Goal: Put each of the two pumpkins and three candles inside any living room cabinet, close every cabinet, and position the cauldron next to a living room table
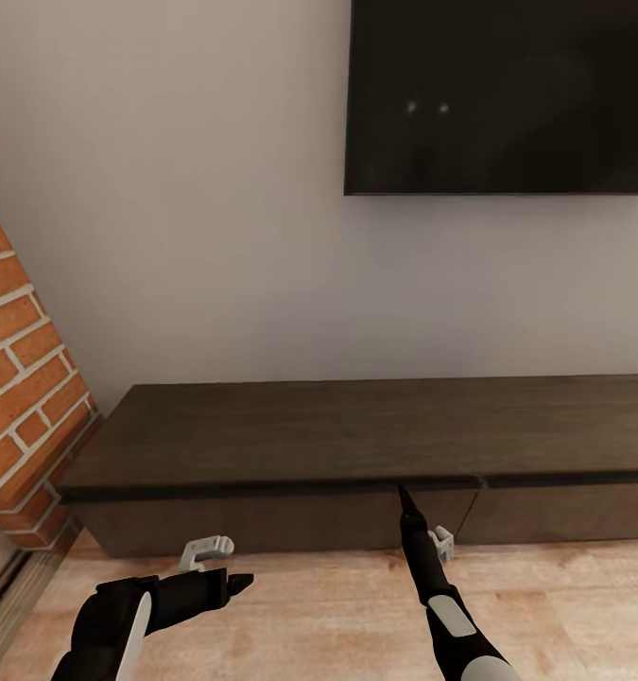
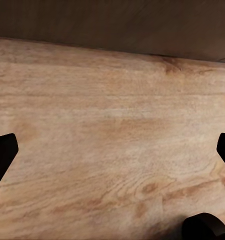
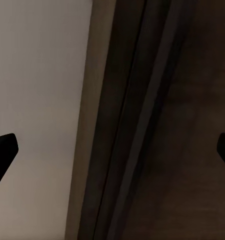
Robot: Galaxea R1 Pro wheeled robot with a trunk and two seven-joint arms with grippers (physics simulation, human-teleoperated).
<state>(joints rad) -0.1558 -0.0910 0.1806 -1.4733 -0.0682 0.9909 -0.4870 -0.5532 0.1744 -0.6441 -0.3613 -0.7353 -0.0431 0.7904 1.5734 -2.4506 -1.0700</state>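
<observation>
Cabinet: I see the cabinet (image 1: 356, 435), long, low and dark brown, set against the pale wall (image 1: 186, 236). Its top is bare, and the drawer fronts I can see sit flush under the top's lip.

Cabinet, close view: my right wrist camera looks along the cabinet (image 3: 157, 125) edge, dark wood with a narrow seam, the wall (image 3: 37, 100) beside it.

Right gripper: I read the right gripper (image 1: 405, 499) raised to the cabinet's front edge, near the seam between two drawer fronts. Its tip reaches the lip of the top. In the right wrist camera the two fingertips (image 3: 3, 150) stand far apart at the frame edges, spread, with nothing between them.

Left gripper: the left gripper (image 1: 233, 584) hangs low in front of the cabinet's left section, well apart from it, over the floor (image 1: 309, 615). My left wrist camera shows fingertips (image 2: 2, 155) wide apart over pale wood floor (image 2: 112, 140), released, carrying nothing; the cabinet's (image 2: 117, 25) base runs along the far edge.

Surroundings: a dark screen (image 1: 503, 95) hangs on the wall above the cabinet's right part. A red brick pillar (image 1: 21, 378) stands just beside the cabinet's left end.
</observation>
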